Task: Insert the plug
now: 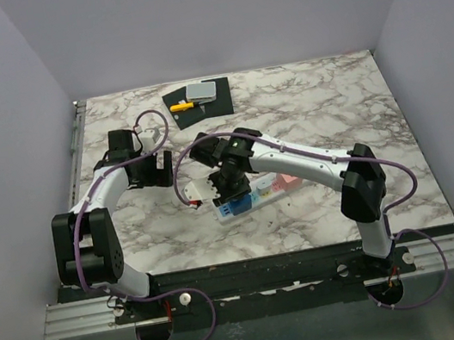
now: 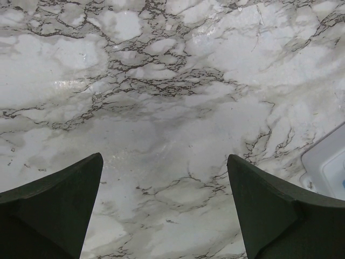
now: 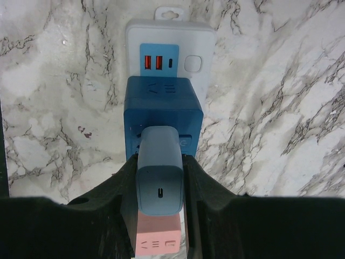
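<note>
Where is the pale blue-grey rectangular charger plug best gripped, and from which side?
The pale blue-grey rectangular charger plug is best pinched on its two flat long sides, coming from the end with the small port. Those faces are parallel, and the far end is left free toward the blue cube adapter. The right gripper holds it so.

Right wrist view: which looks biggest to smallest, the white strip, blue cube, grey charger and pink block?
1. blue cube and white strip: about alike; the cube hides much of the strip.
2. grey charger, nearest the camera, so unsure.
3. pink block, partly hidden.
</note>
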Controlling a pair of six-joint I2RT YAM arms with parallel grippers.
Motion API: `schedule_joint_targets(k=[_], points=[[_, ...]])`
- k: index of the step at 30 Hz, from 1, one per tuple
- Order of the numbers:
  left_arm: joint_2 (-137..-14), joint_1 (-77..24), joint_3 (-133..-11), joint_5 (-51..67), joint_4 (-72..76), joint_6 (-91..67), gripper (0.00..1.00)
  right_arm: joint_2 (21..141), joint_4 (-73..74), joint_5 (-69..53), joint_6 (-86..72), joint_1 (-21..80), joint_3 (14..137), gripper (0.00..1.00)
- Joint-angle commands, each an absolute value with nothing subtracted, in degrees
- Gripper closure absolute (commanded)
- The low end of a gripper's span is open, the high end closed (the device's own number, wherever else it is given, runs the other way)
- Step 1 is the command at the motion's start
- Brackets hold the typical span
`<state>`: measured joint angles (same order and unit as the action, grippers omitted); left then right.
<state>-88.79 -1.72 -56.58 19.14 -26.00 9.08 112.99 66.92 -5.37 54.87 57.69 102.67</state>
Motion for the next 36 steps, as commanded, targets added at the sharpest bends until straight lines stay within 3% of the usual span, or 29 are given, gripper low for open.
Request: schedule_joint_targets(k=[1,22,36], points=[[-86.78,-1.23,-58.18,21.19,-26.55,9.51,0.01,119.14,70.06,-7.04,53.40,58.03,95.95,0.99],[-84.24,-1.04,-57.35,23.81,-27.51,9.35,0.01,117.24,65.97,-16.05,53.46,53.94,87.00,0.99],[-84.08,-1.05,-56.86,30.16,-27.89,9.21,0.04,106.79,56.03,-24.00,55.37,50.05,80.44,0.99]])
